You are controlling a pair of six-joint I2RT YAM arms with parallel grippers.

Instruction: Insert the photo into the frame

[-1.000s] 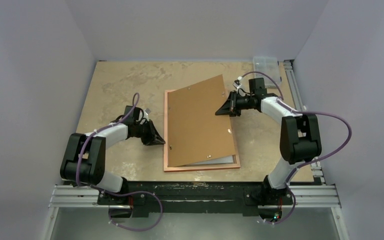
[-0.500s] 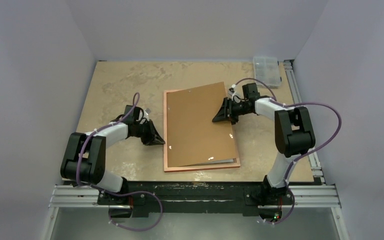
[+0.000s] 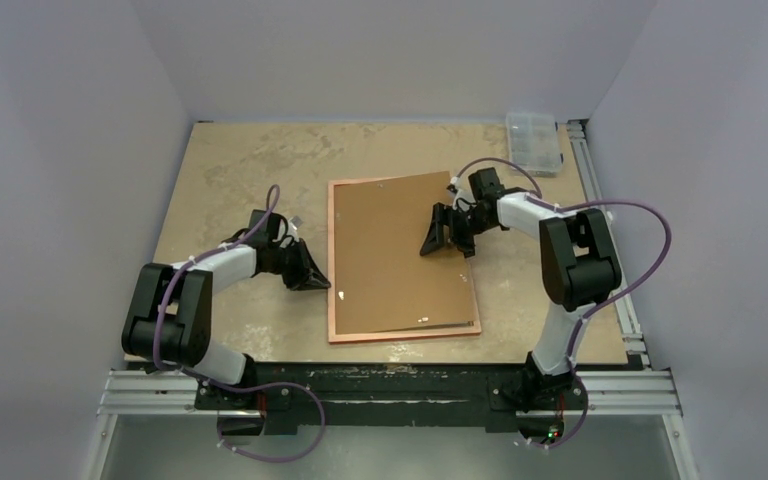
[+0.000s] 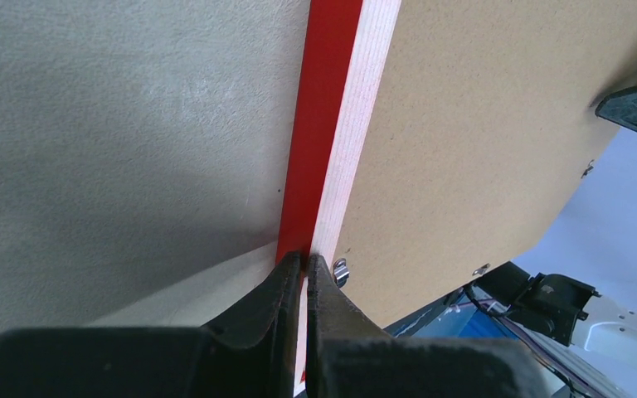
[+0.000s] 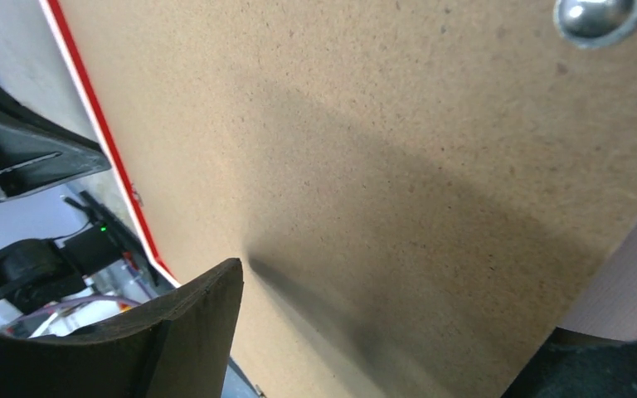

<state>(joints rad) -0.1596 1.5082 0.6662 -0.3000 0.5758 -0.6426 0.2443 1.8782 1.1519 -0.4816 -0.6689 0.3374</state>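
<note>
The frame (image 3: 401, 333) lies face down in the middle of the bench (image 3: 230, 170), its long sides running away from the arm bases. A plain brown backing board (image 3: 395, 250) lies on top of it and covers almost all of it. Only a thin copper-coloured rim shows around the board, which sits a little turned inside that rim. The photo does not show in any view. In the left wrist view the frame's outer side is bright red, with a pale wooden strip next to it. Small metal clips (image 4: 340, 268) sit near the edges of the board.

A clear plastic box (image 3: 533, 140) stands at the far right corner of the bench, well apart from the frame.

The left tool (image 3: 312, 278) is low at the frame's left side, tips against the edge, with only a very narrow gap between them. I cannot tell if they pinch anything. The right arm is folded back toward the middle. The right tool (image 3: 438, 235) is over the board's right part, with its fingers (image 5: 182, 323) spread wide.
</note>
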